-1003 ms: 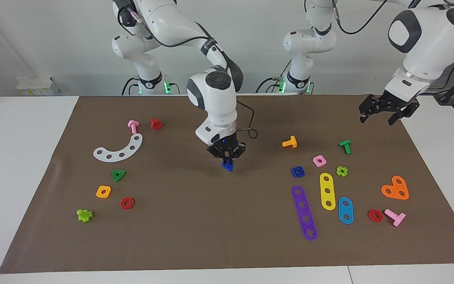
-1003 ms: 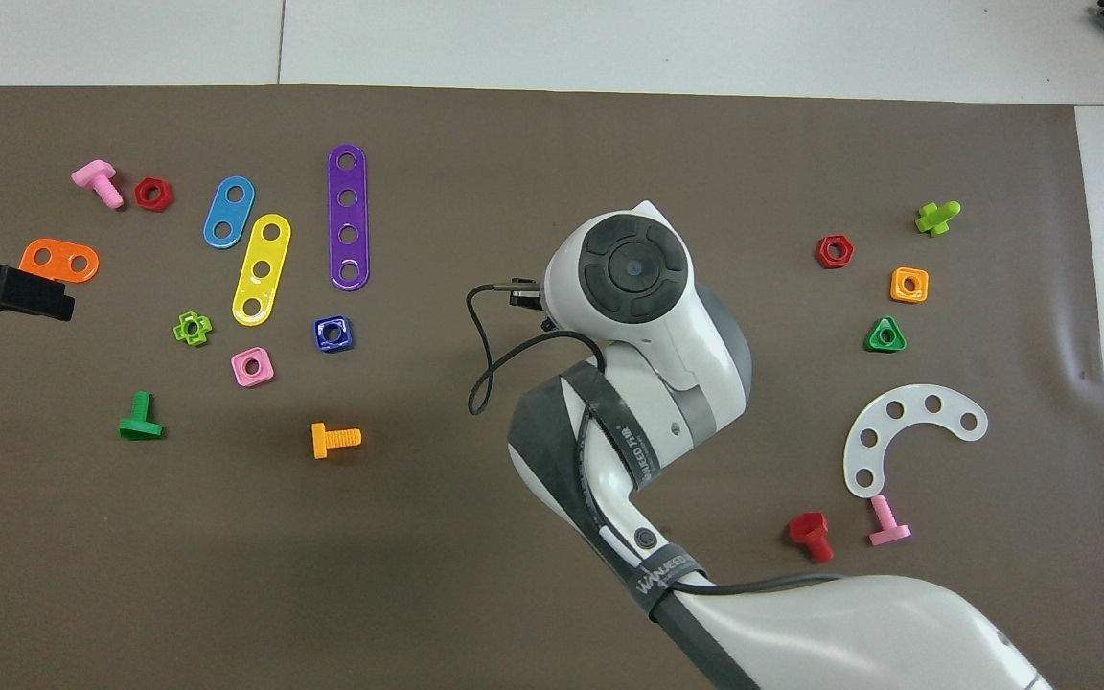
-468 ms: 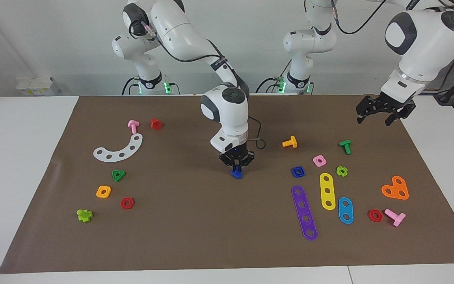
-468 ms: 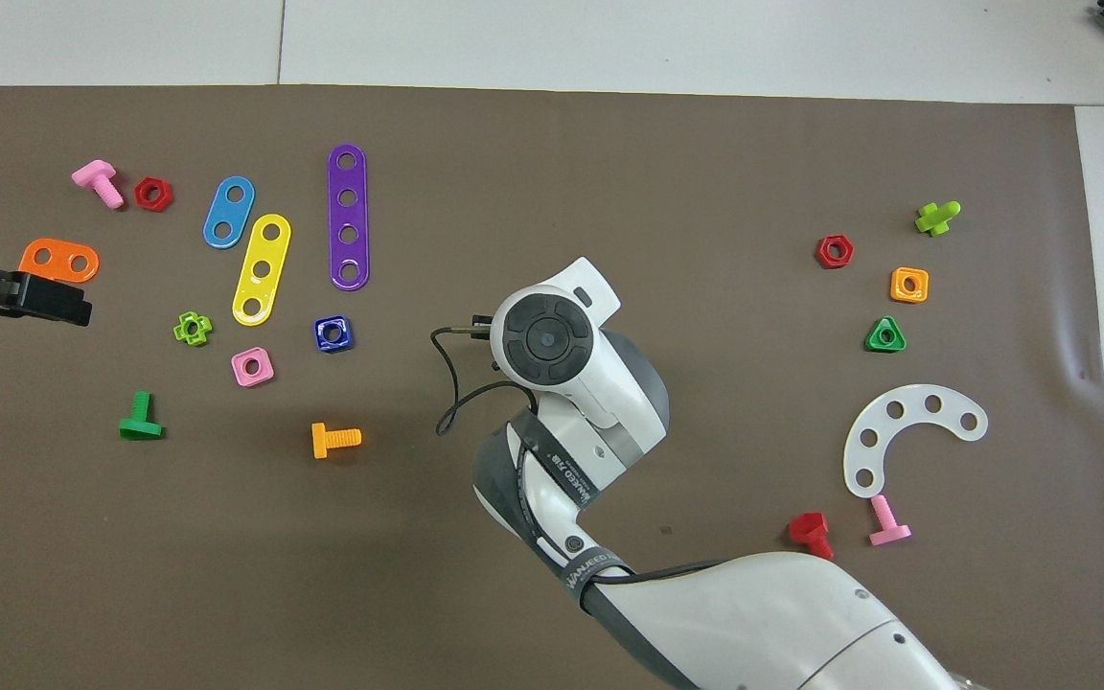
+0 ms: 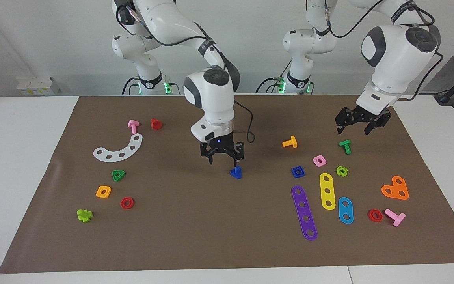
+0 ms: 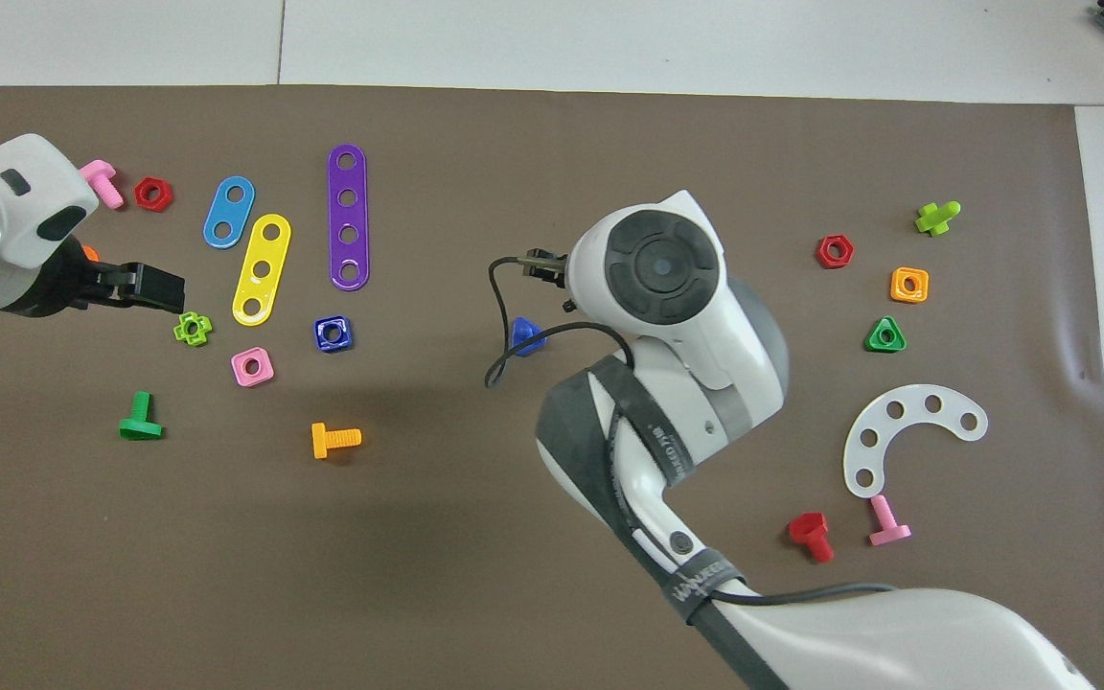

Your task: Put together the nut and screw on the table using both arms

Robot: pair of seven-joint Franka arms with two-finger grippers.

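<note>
The dark-blue screw stands on its head on the brown mat of the table, near the middle. My right gripper hangs just above it, a little toward the right arm's end, open and holding nothing; in the overhead view the arm's wrist hides it. The dark-blue square nut lies flat toward the left arm's end, beside the pink square nut. My left gripper is open in the air over the mat by the green screw.
Purple, yellow and blue strips, an orange screw and an orange plate lie at the left arm's end. A white curved strip and several coloured nuts and screws lie at the right arm's end.
My right gripper has opened, let the blue screw go onto the mat and risen a little. The left arm has swung inward over the mat toward the green screw.
</note>
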